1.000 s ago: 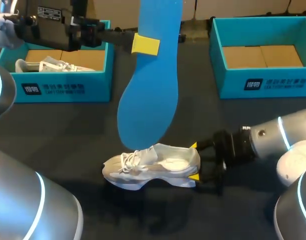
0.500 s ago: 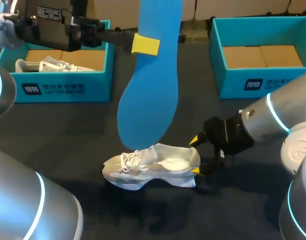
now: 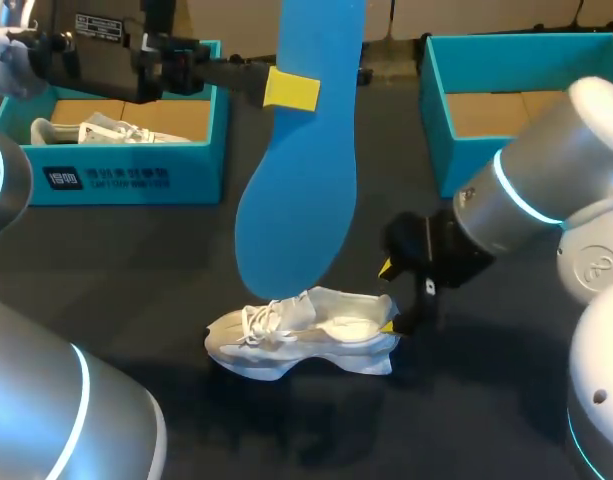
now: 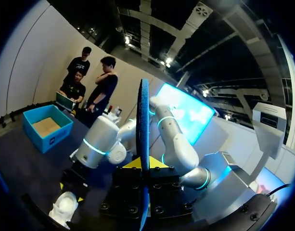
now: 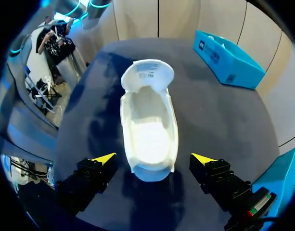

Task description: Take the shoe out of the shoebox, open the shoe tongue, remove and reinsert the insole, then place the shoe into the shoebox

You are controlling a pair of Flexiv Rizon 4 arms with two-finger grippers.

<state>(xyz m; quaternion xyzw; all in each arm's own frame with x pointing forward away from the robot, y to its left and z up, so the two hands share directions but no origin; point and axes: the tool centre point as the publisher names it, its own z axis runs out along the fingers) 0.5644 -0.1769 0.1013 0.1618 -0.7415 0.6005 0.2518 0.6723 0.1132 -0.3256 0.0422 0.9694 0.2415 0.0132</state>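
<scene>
Shoe (image 5: 148, 130) between parted right tool (image 5: 154, 159)

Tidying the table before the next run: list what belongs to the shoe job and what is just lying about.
Job: white shoe, blue insole in left pincer, empty shoebox, second shoebox with another shoe inside.
Lying about: nothing.

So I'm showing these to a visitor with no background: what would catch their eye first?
First the big flat blue insole, held upright by the left gripper and hanging over the white lace-up sneaker in the middle of the dark table. Next comes the right gripper, its yellow-tipped fingers open on either side of the sneaker's heel.
</scene>
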